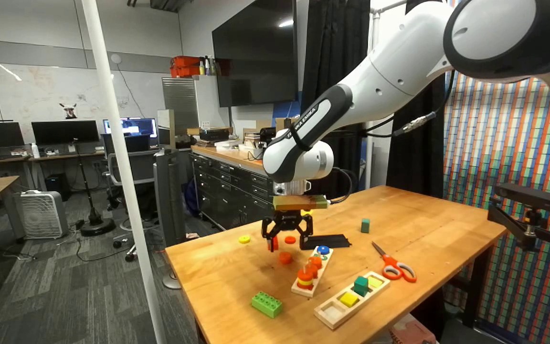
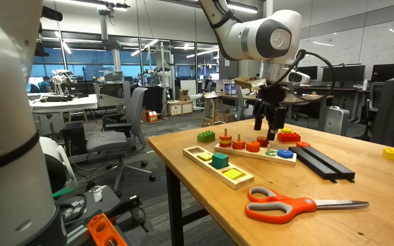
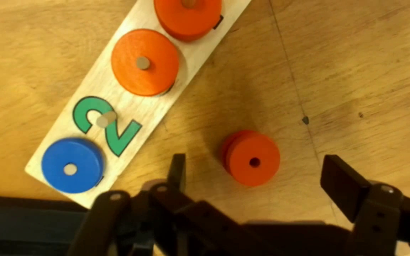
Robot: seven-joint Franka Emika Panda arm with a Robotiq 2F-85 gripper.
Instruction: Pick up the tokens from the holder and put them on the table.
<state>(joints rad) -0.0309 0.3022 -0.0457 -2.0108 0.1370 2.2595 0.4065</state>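
The wooden token holder [image 1: 325, 264] [image 2: 268, 156] [image 3: 155, 106] lies on the table [image 1: 227, 277]. It bears a blue token [image 3: 71, 165], orange tokens [image 3: 130, 71] and an orange-and-yellow stack [image 1: 305, 279] [image 2: 225, 140] at its far end. The peg by the green "2" is bare. A loose orange token stack [image 3: 258, 170] [image 1: 285, 258] [image 2: 261, 140], apparently two discs, stands on the table beside the holder. Another orange token [image 1: 290, 240] and a yellow token [image 1: 244, 239] lie farther off. My gripper [image 3: 256, 176] [image 1: 287, 246] [image 2: 264, 132] is open and empty above the loose orange stack.
Black bars [image 1: 328, 241] [image 2: 323, 165] lie by the holder's blue end. A red brick [image 2: 288, 137] and a green brick [image 1: 267, 304] lie nearby. A wooden shape tray [image 2: 241, 182] with a green cube [image 2: 220, 160], and orange scissors [image 2: 296, 206], lie beside the holder.
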